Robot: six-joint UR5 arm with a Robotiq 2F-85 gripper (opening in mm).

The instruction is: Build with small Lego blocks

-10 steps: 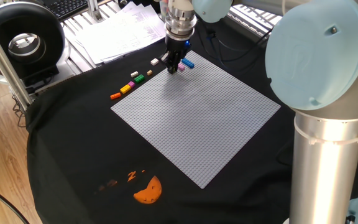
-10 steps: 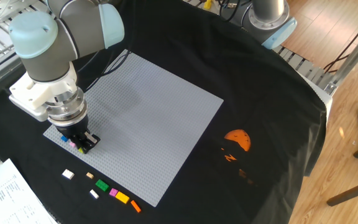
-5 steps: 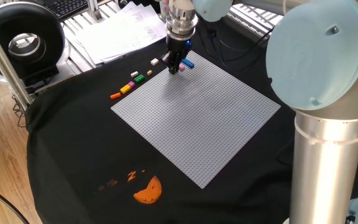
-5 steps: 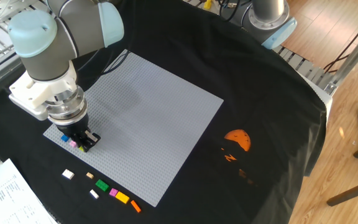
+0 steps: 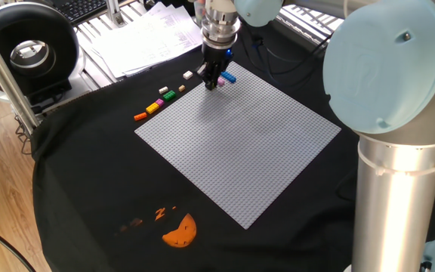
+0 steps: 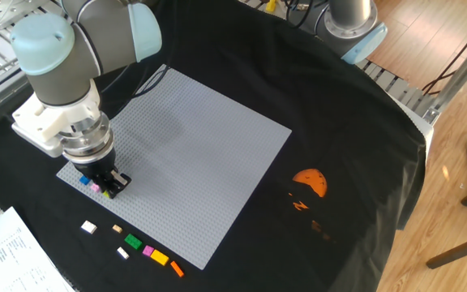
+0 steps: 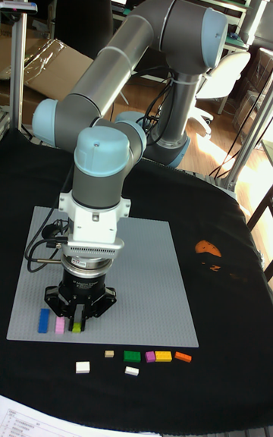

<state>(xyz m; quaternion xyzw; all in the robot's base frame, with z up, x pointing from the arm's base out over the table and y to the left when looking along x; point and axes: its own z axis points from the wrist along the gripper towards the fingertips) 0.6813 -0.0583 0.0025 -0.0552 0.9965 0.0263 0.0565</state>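
My gripper [image 7: 76, 319] stands upright at a corner of the grey baseplate [image 5: 240, 143], fingers down on the studs and close together around a tiny yellow-green block [image 7: 76, 326]. The grip itself is partly hidden. Beside it on the plate sit a pink block [image 7: 59, 325] and a blue block [image 7: 43, 320]. Off the plate edge lies a loose row on the black cloth: orange [image 5: 140, 116], yellow [image 5: 152, 108], pink [image 5: 160, 102], green [image 5: 169, 96], tan [image 5: 181, 88] and two white blocks [image 5: 188, 75]. The other fixed view shows the gripper [image 6: 109, 189] at the plate's near-left corner.
An orange half-round print [image 5: 180, 230] marks the cloth beyond the plate's far corner. Papers [image 5: 142, 38] and a black round device [image 5: 25, 49] lie past the cloth edge. The arm's thick base column [image 5: 395, 189] stands at the right.
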